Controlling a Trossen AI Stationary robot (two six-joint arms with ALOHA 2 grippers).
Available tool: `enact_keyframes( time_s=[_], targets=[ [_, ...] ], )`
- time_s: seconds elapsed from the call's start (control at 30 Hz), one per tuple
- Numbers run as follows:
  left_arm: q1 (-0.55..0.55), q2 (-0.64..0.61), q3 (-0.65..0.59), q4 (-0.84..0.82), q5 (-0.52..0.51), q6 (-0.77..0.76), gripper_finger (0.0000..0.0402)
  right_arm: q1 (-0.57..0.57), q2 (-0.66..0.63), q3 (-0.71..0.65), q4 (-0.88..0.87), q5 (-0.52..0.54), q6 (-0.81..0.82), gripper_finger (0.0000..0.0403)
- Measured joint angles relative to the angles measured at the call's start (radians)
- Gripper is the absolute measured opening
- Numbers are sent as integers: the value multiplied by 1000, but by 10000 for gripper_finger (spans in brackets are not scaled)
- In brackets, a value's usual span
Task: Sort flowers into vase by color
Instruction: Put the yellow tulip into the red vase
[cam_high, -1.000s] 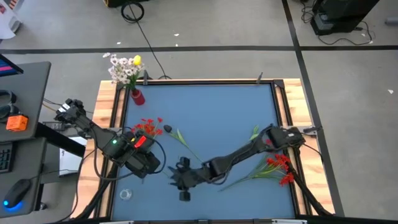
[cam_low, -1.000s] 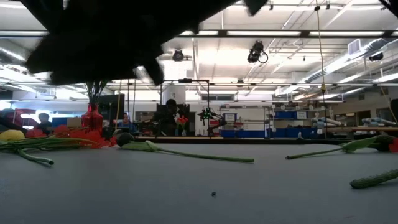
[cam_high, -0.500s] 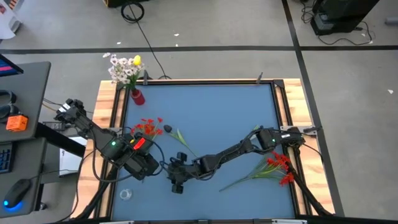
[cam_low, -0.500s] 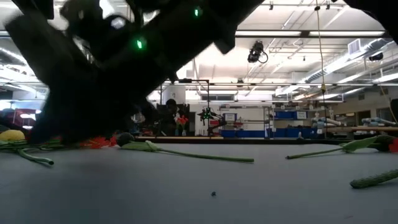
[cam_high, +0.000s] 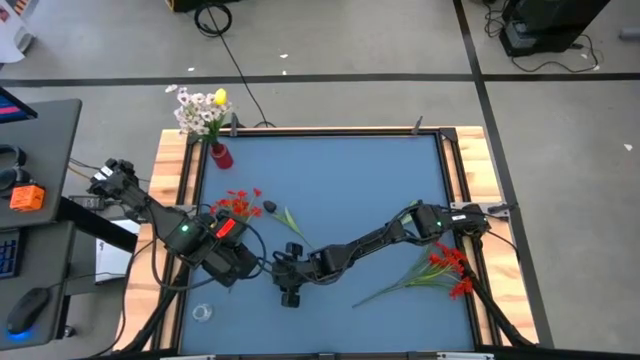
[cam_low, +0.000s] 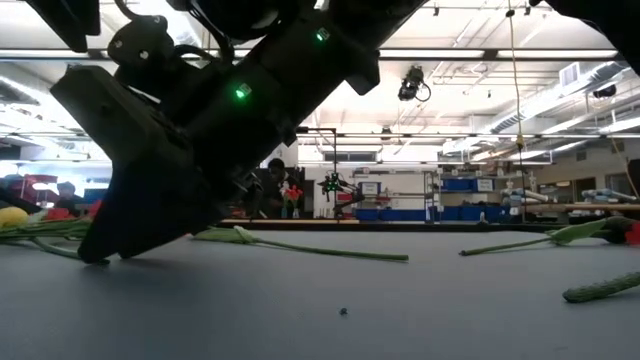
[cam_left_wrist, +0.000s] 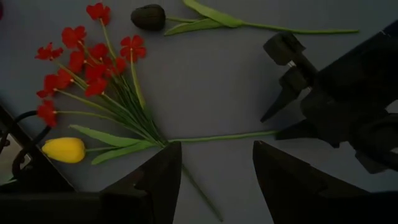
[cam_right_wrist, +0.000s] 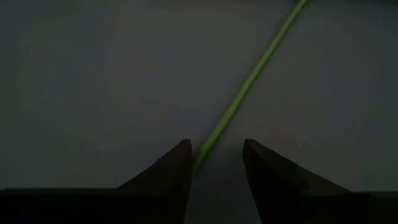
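Red vase (cam_high: 221, 156): upright at the far left corner of the blue surface (cam_high: 360, 180), just inside the wooden edge; holding white blossoms (cam_high: 193, 113) and one yellow bloom (cam_high: 220, 97), all standing well above its rim.

Red spray (cam_high: 237, 204): lying flat on the surface, left of centre, near the left arm; in the left wrist view (cam_left_wrist: 87, 62), blossoms fanned out, green stems gathered to one point, a single stem running on toward the right tool.

Yellow tulip (cam_left_wrist: 63, 149): lying beside the red spray's leaves, close to the left tool.

Dark bud (cam_high: 269, 207): on a long green stem with leaves, just beyond the red spray; also in the left wrist view (cam_left_wrist: 148, 17).

Second red spray (cam_high: 450, 268): flat near the right edge of the surface, stem pointing toward the middle, well apart from the vase.

Right tool (cam_high: 290, 285): reached across to the near-left part of the surface, low over it; fingers apart, nothing gripped; a thin green stem (cam_right_wrist: 249, 81) running in between the fingertips in the right wrist view.

Left tool (cam_left_wrist: 214, 180): hovering over the near-left corner, above the red spray's stem; fingers spread, empty.

Small clear ring-shaped item (cam_high: 203, 312): on the near-left corner of the surface.
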Motion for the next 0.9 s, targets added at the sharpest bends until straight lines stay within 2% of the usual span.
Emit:
enact_keyframes(
  time_s=[0.17,0.3,0.43,0.6,0.73,0.83,0.9],
  targets=[
    [1,0,0,6,0,-1,203,-10,-3,-10,-4,-5,13,127],
    [1,0,0,4,1,-2,203,-13,-7,-11,-26,-24,59,73],
    [1,0,0,4,17,-8,203,-15,-18,20,-127,-79,149,14],
    [1,0,0,4,18,-14,203,-6,-32,124,-441,-122,270,15],
    [1,0,0,7,18,-19,203,3,-37,225,-657,-168,290,7],
    [1,1,0,10,18,-22,203,7,-42,273,-715,-230,299,9],
    [1,0,0,12,18,-22,203,8,-42,275,-714,-240,311,25]
  ],
)
